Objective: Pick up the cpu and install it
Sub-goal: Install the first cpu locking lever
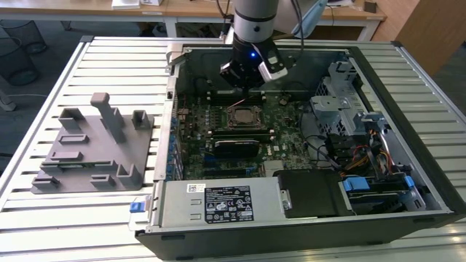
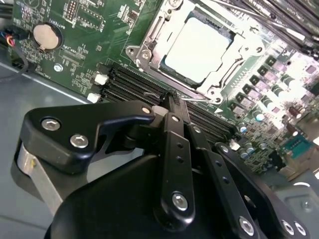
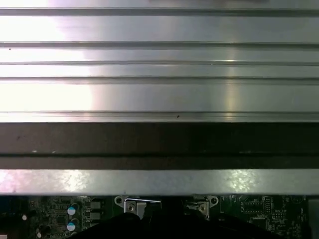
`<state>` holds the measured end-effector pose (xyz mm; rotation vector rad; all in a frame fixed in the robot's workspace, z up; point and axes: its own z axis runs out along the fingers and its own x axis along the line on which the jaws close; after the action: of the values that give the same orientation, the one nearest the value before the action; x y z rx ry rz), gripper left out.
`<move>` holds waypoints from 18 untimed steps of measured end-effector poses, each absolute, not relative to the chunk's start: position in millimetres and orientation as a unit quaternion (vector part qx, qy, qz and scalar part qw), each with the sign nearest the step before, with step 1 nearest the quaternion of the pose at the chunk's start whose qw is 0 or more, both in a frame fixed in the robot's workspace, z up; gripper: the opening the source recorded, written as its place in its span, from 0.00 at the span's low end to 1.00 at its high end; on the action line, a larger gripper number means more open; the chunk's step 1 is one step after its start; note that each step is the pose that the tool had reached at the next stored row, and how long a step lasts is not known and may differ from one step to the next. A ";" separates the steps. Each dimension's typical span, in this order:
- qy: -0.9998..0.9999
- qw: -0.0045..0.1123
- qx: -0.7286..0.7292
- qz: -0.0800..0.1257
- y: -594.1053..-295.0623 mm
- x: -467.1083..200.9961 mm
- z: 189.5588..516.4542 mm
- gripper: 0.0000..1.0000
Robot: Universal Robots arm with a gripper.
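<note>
Inside socket, cpu, tool beside

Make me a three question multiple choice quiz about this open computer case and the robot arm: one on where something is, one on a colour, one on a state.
1. Where does the cpu lie?
A. on the grey rack
B. in the socket's metal frame
C. on the slatted table

2. What colour is the circuit board?
A. green
B. red
C. white

3. Does the tool hold the cpu?
A. yes, clamped on it
B. no, the cpu lies apart from it
C. yes, lifted above the table

Answers: 1 B, the second wrist view shows the silvery chip framed by the socket. 2 A, green in both views. 3 B, the chip sits beyond the tool's tip.
</note>
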<state>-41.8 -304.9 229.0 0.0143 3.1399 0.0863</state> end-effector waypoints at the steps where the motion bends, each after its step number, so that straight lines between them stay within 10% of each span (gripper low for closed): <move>1: 1.000 0.000 0.000 0.027 -304.8 -41.8 228.5 0.11; 18: 1.000 0.000 -0.003 0.026 -300.6 -34.2 221.6 0.11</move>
<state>-34.2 -300.6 221.6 -0.0085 3.1400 0.0823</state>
